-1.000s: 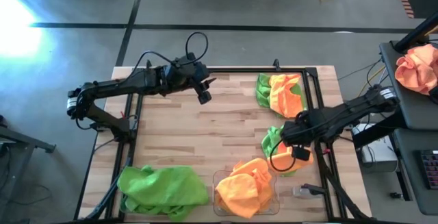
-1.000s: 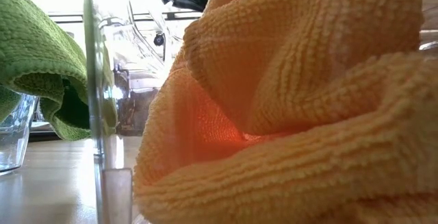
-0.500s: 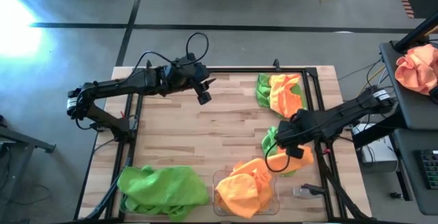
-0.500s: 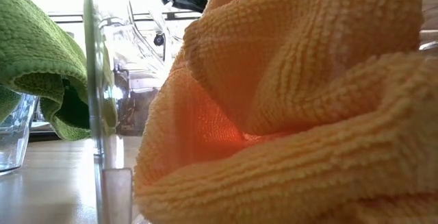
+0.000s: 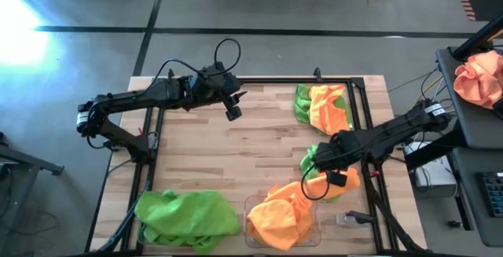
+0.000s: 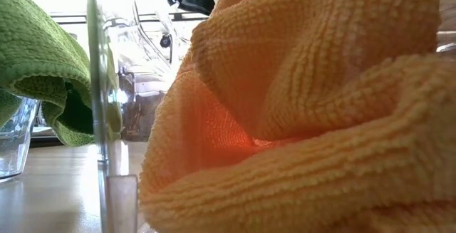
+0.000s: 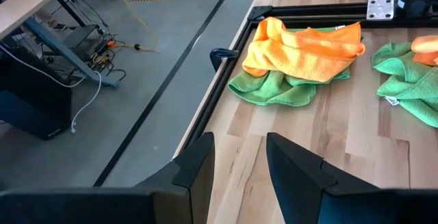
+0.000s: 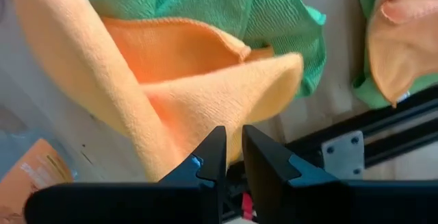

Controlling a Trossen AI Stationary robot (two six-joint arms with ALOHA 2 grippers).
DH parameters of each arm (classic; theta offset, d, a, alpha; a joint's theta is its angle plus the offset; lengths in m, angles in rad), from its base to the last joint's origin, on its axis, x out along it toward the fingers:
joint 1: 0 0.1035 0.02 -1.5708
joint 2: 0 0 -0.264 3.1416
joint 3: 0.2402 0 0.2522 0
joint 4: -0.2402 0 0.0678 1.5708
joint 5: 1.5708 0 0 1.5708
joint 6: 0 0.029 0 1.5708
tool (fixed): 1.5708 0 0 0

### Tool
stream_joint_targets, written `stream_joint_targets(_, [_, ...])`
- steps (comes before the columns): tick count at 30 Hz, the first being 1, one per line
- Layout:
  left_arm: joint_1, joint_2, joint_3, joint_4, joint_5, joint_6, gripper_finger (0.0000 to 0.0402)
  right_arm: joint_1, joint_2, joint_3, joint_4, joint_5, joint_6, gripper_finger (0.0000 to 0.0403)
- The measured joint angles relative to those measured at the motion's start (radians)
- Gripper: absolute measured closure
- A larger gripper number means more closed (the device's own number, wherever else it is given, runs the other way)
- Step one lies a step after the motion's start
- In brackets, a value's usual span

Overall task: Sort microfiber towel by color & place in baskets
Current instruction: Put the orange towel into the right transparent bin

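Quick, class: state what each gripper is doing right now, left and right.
Left gripper: open, holding nothing, above the table's far left.
Right gripper: nearly shut, above an orange towel.

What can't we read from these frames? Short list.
- Left basket: high view, green towels cover it; almost none of it can be seen.
- Right basket: contents under the top orange towels hidden.
- Low view: one orange towel fills most of the frame, blocking most of the table and arms.
- Right gripper: right wrist view shows narrow-set jaws; whether they pinch the orange towel is unclear.
- Green towel: the right arm hides much of it.
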State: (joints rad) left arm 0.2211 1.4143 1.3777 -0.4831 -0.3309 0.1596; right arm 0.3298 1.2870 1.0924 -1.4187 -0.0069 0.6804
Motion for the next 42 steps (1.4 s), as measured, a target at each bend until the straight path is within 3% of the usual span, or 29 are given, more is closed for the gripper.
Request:
stream_joint_targets(14, [0.000, 0.000, 0.000, -0.006, 0.000, 0.000, 0.0283, 0.000, 0.047, 0.000, 0.052, 0.031, -0.001, 0.0358])
stream_joint_targets(24, [0.000, 0.000, 0.000, -0.013, 0.000, 0.000, 0.0283, 0.000, 0.058, -0.001, 0.067, -0.058, 0.012, 0.0358])
stream_joint_targets(42, [0.002, 0.000, 0.003, -0.015, 0.000, -0.094, 0.0283, -0.001, 0.058, -0.001, 0.081, 0.052, -0.013, 0.0343])
